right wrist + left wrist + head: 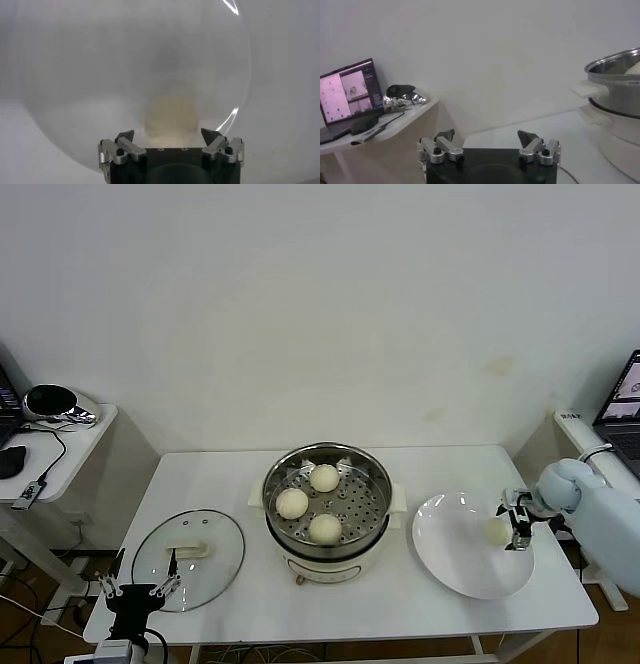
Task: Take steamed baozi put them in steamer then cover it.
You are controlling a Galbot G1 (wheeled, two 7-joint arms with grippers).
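Observation:
The steel steamer (372, 502) stands mid-table and holds three cream-white baozi (323, 477) on its perforated tray. A fourth baozi (496, 530) lies on the white plate (460, 569) to the steamer's right. My right gripper (513, 525) is open right beside this baozi. In the right wrist view the baozi (171, 117) sits just ahead of the open right gripper (170, 136), between its spread fingers. The glass cover (218, 542) lies flat at the table's front left. My left gripper (140, 588) is open and empty at the table's front edge beside the cover. It also shows in the left wrist view (487, 136).
A side table (85, 429) on the left holds a shiny rounded object (55, 404), a mouse and cables. A laptop (625, 406) stands at the far right. The left wrist view shows the steamer's wall (620, 75) and another laptop (350, 90).

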